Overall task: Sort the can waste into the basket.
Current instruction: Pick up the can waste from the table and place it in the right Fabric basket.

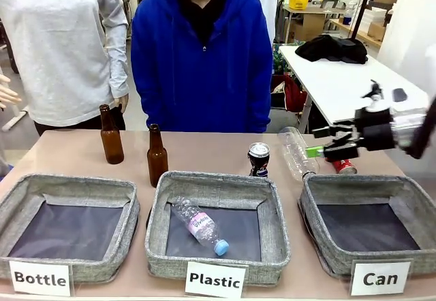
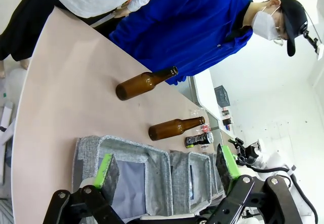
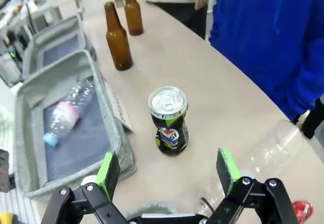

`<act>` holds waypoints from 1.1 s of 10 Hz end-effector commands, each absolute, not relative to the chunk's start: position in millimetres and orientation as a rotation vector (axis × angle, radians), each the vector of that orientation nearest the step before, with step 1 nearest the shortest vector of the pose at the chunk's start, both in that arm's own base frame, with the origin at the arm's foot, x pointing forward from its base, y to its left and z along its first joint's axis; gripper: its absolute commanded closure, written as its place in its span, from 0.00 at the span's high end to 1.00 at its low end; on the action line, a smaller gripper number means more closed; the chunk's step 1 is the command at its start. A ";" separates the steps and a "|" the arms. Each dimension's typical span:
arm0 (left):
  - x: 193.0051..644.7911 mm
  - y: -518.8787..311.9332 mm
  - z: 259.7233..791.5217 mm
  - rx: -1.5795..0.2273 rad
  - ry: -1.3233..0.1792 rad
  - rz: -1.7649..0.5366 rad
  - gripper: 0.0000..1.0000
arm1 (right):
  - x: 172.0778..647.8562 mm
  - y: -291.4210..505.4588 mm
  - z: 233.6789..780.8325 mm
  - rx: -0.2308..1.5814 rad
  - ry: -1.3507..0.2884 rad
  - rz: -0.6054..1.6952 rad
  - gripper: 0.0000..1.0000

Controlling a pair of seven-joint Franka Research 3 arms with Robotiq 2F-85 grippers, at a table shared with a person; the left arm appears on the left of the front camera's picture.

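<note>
The black can (image 1: pixel 258 159) with a silver top stands upright on the table behind the middle bin. It also shows in the right wrist view (image 3: pixel 168 121) and, small, in the left wrist view (image 2: pixel 199 140). The red crushed can (image 1: pixel 345 166) lies behind the basket (image 1: pixel 361 182) labelled "Can", whose dark lining is bare. My right gripper (image 1: pixel 320 144) hovers open above the table, to the right of the black can, beside a clear plastic bottle (image 1: pixel 296 152). In its wrist view the right gripper (image 3: pixel 168 167) holds nothing. My left gripper (image 2: pixel 167 165) is open and holds nothing.
The middle bin (image 1: pixel 216 182), labelled "Plastic", holds a plastic bottle (image 1: pixel 199 226). The left bin (image 1: pixel 68 182) reads "Bottle". Two brown glass bottles (image 1: pixel 111 136) (image 1: pixel 157 156) stand behind them. A person in a blue hoodie (image 1: pixel 201 62) stands at the far edge.
</note>
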State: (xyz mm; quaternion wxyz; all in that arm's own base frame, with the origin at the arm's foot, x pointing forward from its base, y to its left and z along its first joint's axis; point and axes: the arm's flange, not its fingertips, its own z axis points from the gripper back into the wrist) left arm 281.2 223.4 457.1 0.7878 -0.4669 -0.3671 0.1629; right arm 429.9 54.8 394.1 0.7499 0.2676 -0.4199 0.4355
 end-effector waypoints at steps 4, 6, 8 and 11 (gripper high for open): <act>280.9 222.4 457.4 -1.014 -0.802 0.350 1.00 | 476.1 112.0 343.7 0.439 -0.830 1.109 1.00; 280.9 222.4 457.4 -1.014 -0.802 0.350 1.00 | 484.4 127.1 324.9 0.447 -0.775 1.129 1.00; 280.9 222.4 457.4 -1.014 -0.802 0.350 1.00 | 486.5 130.7 314.1 0.454 -0.730 1.138 1.00; 280.9 222.4 457.4 -1.014 -0.802 0.350 1.00 | 433.6 31.5 397.0 0.422 -0.737 1.127 1.00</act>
